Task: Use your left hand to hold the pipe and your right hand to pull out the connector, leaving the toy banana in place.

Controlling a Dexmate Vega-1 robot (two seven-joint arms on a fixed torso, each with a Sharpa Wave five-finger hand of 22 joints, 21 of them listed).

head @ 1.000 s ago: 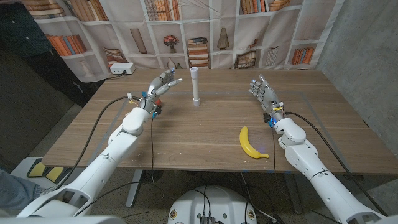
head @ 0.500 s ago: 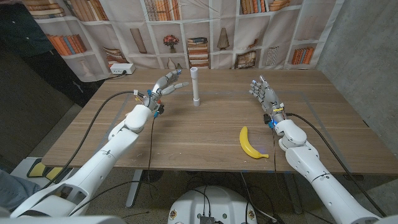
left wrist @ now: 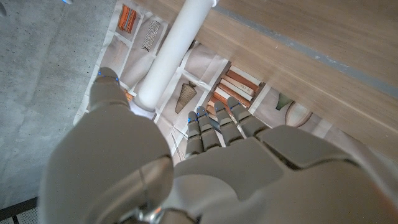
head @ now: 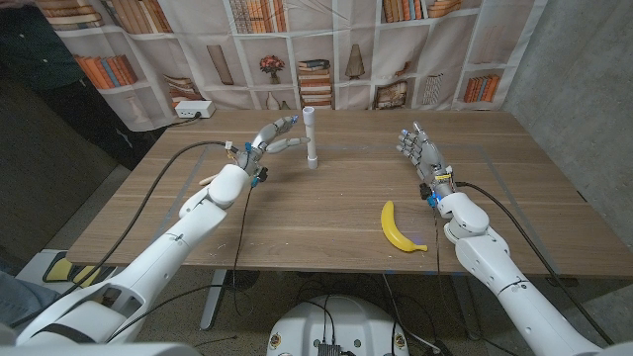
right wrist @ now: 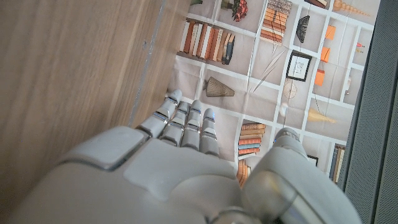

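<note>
A white pipe [head: 311,138] stands upright near the table's far middle, with a wider connector piece [head: 314,163] at its base. My left hand [head: 271,138] reaches toward it from the left, fingers spread, their tips a short gap away from the pipe. In the left wrist view the pipe [left wrist: 174,53] runs just past my left hand [left wrist: 161,162], untouched. A yellow toy banana [head: 398,227] lies on the near right of the table. My right hand [head: 419,148] hovers open beyond the banana, well to the right of the pipe; the right wrist view has its fingers [right wrist: 186,124] held apart, holding nothing.
The wooden table [head: 326,213] has bare room between the pipe and the banana. A white power strip [head: 193,109] sits at the far left corner. A bookshelf-print backdrop [head: 326,49] hangs behind the table. Black cables trail from both arms.
My left hand has moved right, toward the pipe, closing most of the gap. My right hand and the banana have stayed put.
</note>
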